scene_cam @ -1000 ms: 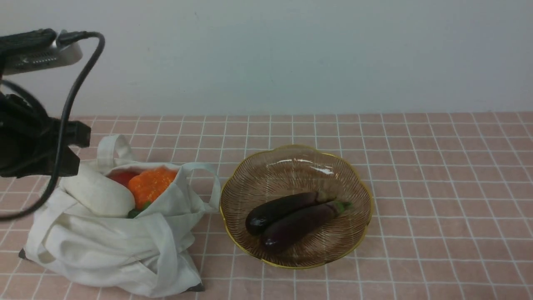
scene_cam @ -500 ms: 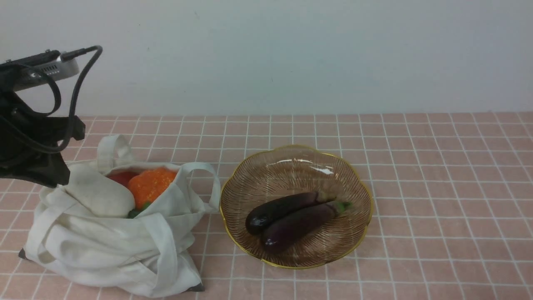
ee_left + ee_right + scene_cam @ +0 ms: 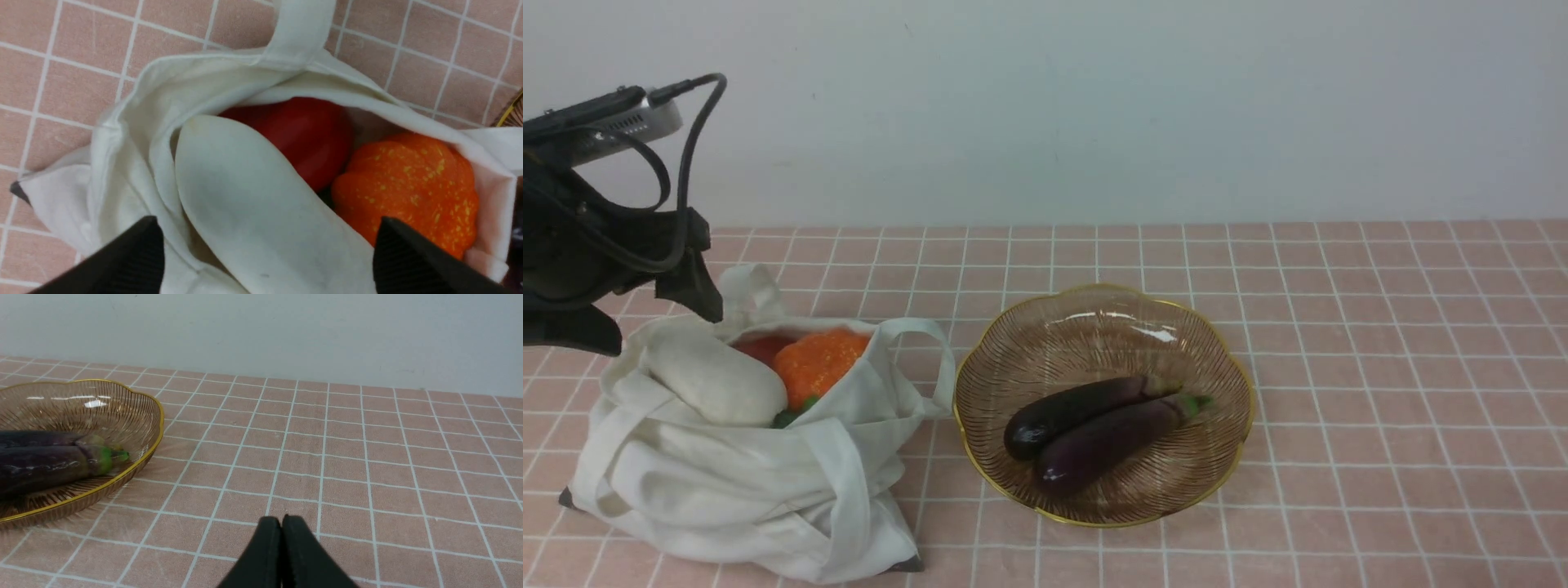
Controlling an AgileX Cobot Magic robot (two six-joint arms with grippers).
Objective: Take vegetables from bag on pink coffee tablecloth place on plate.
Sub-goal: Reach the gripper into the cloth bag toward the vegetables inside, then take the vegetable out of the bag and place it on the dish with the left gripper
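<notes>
The off-white cloth bag (image 3: 735,482) lies at the left on the pink gridded tablecloth (image 3: 1380,367). In its open mouth lie a white radish (image 3: 715,376), an orange bumpy pumpkin (image 3: 821,359) and a red vegetable (image 3: 760,347). My left gripper (image 3: 658,327) hovers just above the bag's mouth, open and empty. In the left wrist view the left gripper (image 3: 266,220) spans the radish (image 3: 253,204), beside the pumpkin (image 3: 408,183) and the red vegetable (image 3: 310,134). The amber plate (image 3: 1094,327) holds two purple eggplants (image 3: 1094,425). My right gripper (image 3: 281,517) is shut and empty over bare cloth.
A pale wall runs behind the table. The bag's loop handles (image 3: 923,359) stick up toward the plate. The right wrist view shows the plate (image 3: 135,412) off to one side, with gridded cloth (image 3: 367,457) stretching beyond it.
My left arm dipped toward the bag, then shifted right and slightly up over the bag's mouth. The bag, vegetables and plate have not moved.
</notes>
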